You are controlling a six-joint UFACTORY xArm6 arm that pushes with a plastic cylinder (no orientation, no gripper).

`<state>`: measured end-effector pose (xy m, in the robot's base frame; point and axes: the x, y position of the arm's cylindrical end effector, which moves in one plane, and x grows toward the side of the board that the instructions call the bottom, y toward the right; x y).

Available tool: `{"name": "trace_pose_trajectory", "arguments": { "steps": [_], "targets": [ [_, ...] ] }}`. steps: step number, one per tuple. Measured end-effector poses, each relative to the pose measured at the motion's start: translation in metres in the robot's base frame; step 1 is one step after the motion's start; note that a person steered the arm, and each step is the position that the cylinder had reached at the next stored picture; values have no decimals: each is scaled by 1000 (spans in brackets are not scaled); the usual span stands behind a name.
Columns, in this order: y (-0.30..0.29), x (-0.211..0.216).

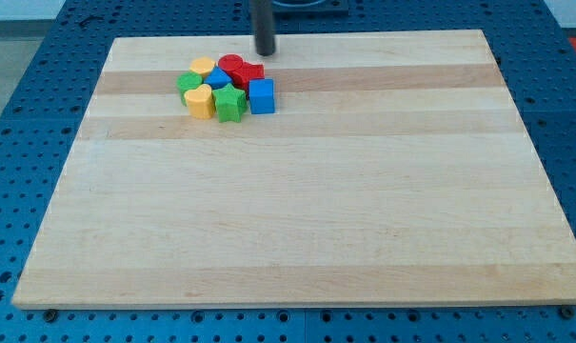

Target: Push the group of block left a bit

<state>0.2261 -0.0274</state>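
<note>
A tight group of small blocks lies near the view's top left of the wooden board (297, 191). It holds a yellow round block (202, 67), a red round block (231, 65), a red block (250, 73), a green block (189, 82), a blue block (218, 78), a yellow block (200, 100), a green star-like block (229, 103) and a blue cube (261, 96). My tip (266, 53) stands just above and to the right of the group, close to the red blocks, not clearly touching them.
The board rests on a blue perforated table (21, 143) that shows on all sides of it.
</note>
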Motion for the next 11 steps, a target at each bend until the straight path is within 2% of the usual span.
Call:
{"name": "trace_pose_trajectory", "arguments": {
  "steps": [1, 2, 4, 5, 11],
  "targets": [
    [59, 13],
    [90, 46],
    [89, 118],
    [77, 129],
    [0, 129]
  ]
}}
